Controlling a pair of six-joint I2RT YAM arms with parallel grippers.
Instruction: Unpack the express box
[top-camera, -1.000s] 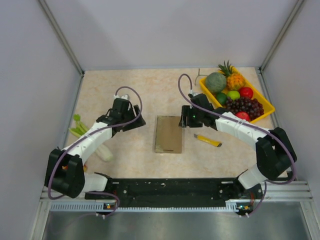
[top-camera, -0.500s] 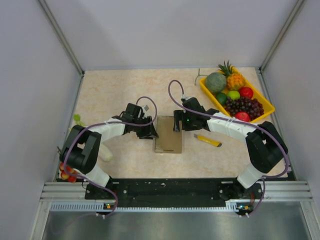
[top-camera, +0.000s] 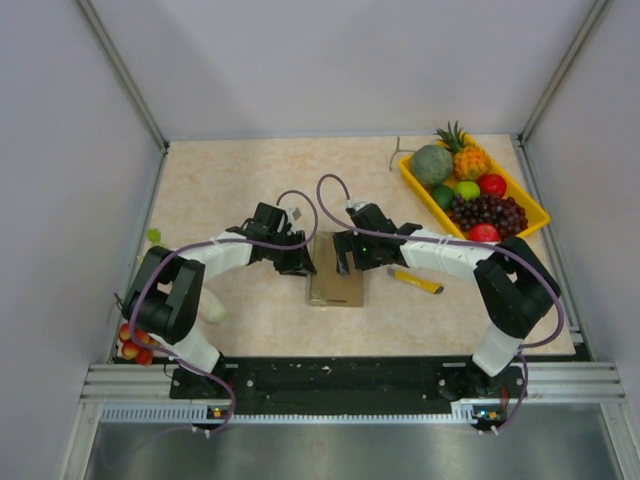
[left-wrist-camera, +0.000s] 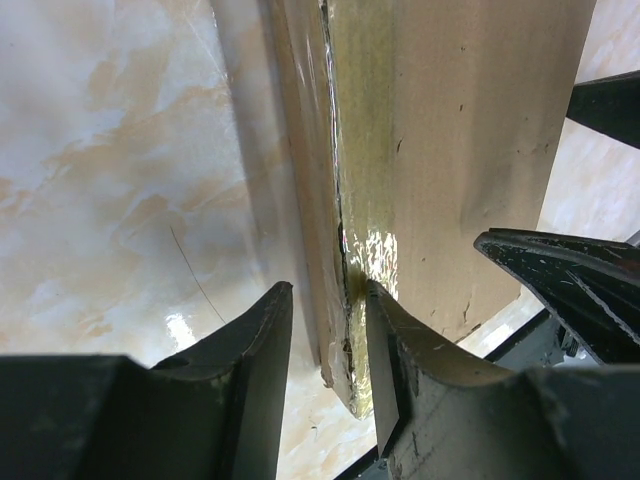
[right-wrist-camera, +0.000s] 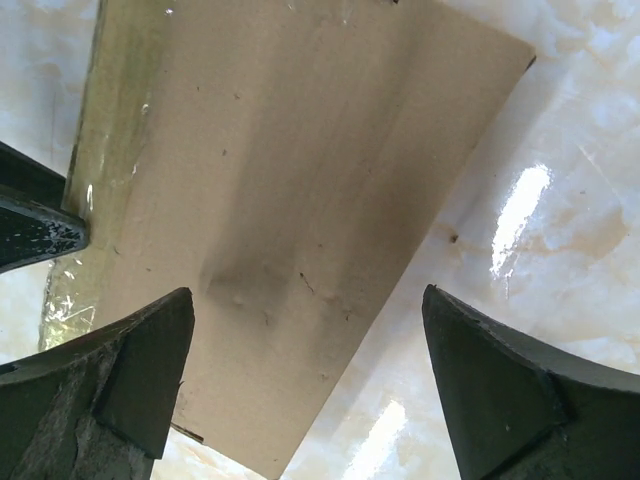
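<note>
The express box (top-camera: 337, 280) is a flat brown cardboard mailer lying closed at the middle of the table. Shiny tape runs along its left edge (left-wrist-camera: 365, 150). My left gripper (top-camera: 300, 262) is low at the box's far left edge. In the left wrist view its narrowly open fingers (left-wrist-camera: 325, 300) straddle that edge, with the right fingertip (left-wrist-camera: 385, 320) on the taped top. My right gripper (top-camera: 345, 255) hovers over the box's right side. Its fingers (right-wrist-camera: 310, 310) are spread wide above the box top (right-wrist-camera: 280, 180) and hold nothing.
A yellow utility knife (top-camera: 415, 281) lies just right of the box. A yellow tray (top-camera: 530, 222) of fruit stands at the back right. Leafy vegetables (top-camera: 210, 305) and small red fruits (top-camera: 135, 345) lie at the left edge. Grey walls enclose the table.
Both arms have moved inward to the box. The left gripper came from the left to the box's left edge. The right gripper moved left over the box top.
</note>
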